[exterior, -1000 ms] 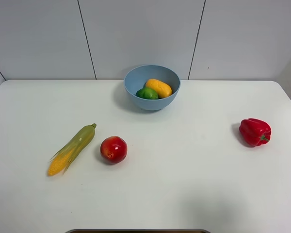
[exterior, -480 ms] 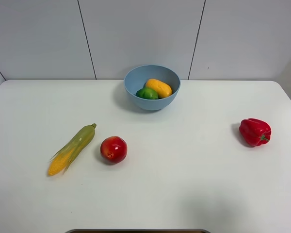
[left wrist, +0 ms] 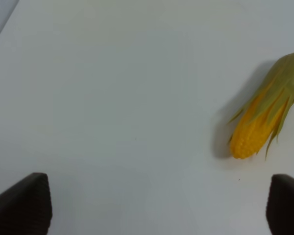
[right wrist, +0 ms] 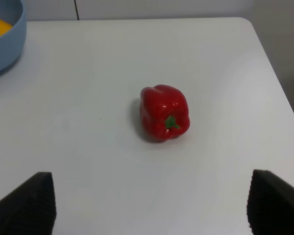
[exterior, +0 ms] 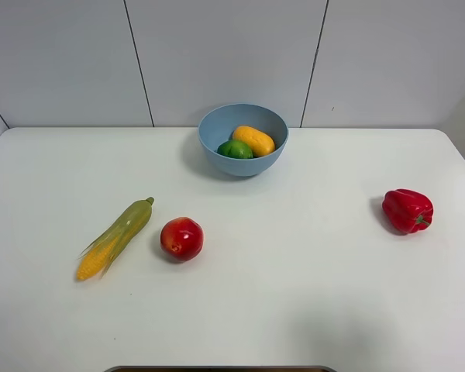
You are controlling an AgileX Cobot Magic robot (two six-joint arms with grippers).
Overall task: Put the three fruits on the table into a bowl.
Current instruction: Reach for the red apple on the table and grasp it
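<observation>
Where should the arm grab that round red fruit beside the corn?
Probably from straight above: pinch the round glossy red fruit across its widest middle. It is smooth and ball-shaped; the green-husked corn cob lies close on one side.

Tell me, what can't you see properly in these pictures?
- High view: lime partly hidden by mango and bowl rim.
- Left wrist view: corn husk end cut off by the edge.
- Right wrist view: bowl and mango mostly cut off by the edge.
- Wrist views: left pincer and right pincer show only tips.
</observation>
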